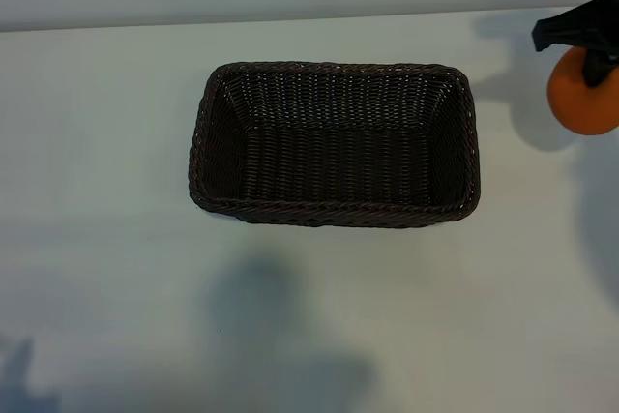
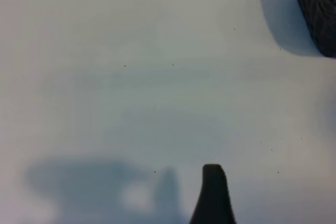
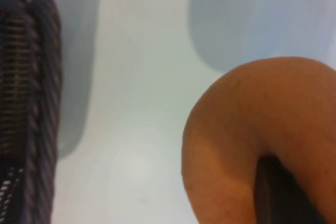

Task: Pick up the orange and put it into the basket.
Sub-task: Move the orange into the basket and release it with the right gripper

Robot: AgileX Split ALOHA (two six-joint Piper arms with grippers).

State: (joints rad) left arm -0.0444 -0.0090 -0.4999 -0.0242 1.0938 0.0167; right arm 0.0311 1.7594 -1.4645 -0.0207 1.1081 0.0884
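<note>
My right claw [image 1: 592, 50] hung at the far right edge of the pale table [image 1: 116, 268], clenched on the small, round matte orange [image 1: 583, 94] and holding it clear of the surface. The fruit sat well right of the rectangular dark brown woven wicker basket [image 1: 334, 145], which stood with nothing in it. My left claw [image 2: 212, 195] hovered released over bare tabletop, only 1 dark fingertip showing, the basket's corner [image 2: 317, 9] beyond it. No label, brand or writing could be read anywhere.
</note>
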